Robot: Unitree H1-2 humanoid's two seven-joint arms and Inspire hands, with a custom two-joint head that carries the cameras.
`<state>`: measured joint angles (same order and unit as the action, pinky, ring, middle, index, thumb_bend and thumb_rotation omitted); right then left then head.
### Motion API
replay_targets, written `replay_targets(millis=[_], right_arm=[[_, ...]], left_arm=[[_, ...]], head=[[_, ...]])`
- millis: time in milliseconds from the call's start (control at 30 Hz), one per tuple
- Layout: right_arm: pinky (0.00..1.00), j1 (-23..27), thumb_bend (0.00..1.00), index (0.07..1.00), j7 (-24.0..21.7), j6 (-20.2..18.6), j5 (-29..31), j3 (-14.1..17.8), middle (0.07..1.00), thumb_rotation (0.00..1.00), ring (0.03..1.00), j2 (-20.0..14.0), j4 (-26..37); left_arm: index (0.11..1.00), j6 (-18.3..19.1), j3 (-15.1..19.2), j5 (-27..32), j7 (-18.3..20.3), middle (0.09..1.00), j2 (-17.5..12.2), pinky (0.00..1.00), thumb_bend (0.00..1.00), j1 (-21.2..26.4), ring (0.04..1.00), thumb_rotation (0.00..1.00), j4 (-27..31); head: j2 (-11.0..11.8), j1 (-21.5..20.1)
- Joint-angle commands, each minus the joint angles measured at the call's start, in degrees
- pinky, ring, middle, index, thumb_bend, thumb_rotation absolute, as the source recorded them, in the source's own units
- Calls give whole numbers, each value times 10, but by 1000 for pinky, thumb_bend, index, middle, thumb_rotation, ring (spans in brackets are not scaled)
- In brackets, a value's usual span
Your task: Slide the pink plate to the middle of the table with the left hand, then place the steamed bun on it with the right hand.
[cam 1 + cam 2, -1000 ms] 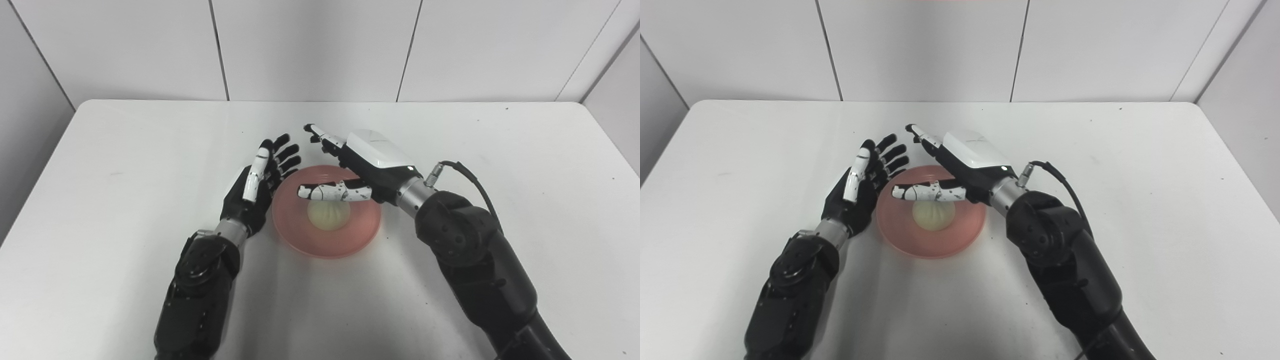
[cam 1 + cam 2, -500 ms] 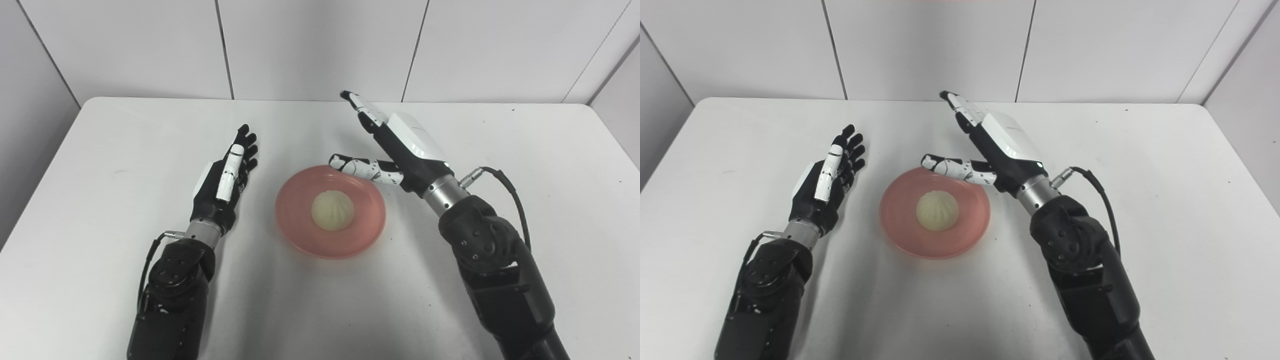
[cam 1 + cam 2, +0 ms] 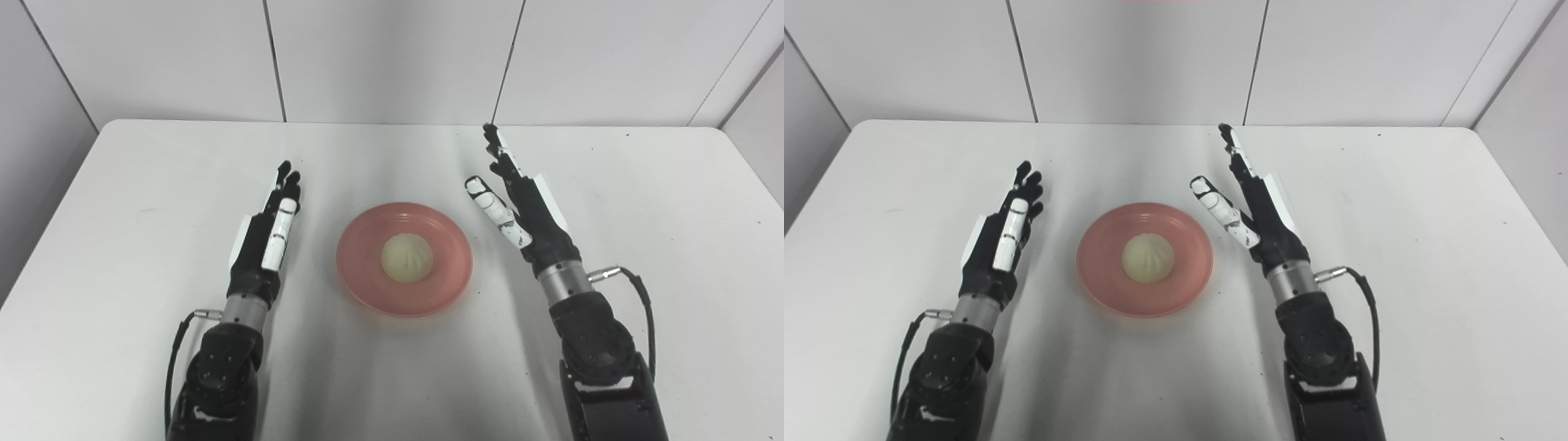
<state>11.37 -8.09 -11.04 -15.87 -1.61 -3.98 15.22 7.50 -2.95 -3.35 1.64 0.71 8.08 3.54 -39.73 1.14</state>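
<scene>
Item: pink plate (image 3: 404,260), near the middle of the white table (image 3: 122,184), flat on the surface.

Item: steamed bun (image 3: 407,260), pale, resting at the centre of the plate.

Item: my left hand (image 3: 264,236), to the left of the plate and apart from it, set edge-up, fingers (image 3: 285,182) straight and held close together, pointing away from me. It holds nothing.

Item: my right hand (image 3: 527,205), to the right of the plate and apart from it, fingers extended toward the far wall, thumb (image 3: 496,208) spread out toward the plate. It holds nothing.
</scene>
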Motion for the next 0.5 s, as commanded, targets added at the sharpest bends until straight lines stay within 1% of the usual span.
replay_targets(millis=[0,133,267,367,467], right_arm=[[999,8,455,1000,10,-7,30,11,1000,1000,1000,9,13],[1000,-8,415,1000,14,4,71,23,1000,1000,1000,16,7],[1000,-26,418,1000,16,0,92,27,1000,1000,1000,15,9],[1000,-39,399,1000,18,-20,107,31,1000,1000,1000,18,15],[1000,-54,359,1000,15,-56,154,44,1000,1000,1000,30,23]], left_arm=[[1000,-33,0,6,-2,991,3,976,533,2,982,1000,10],[998,-45,-3,3,-5,984,8,972,522,-13,972,1000,-3],[1000,-54,-3,8,-3,988,10,979,514,-21,975,1000,-11],[1000,-54,-1,15,0,996,12,995,514,-25,983,1000,-17],[1000,-42,-1,22,2,997,14,1000,510,-29,987,1000,-22]], head=[[-1,0],[1,-4],[2,-8],[5,-11],[5,-12]])
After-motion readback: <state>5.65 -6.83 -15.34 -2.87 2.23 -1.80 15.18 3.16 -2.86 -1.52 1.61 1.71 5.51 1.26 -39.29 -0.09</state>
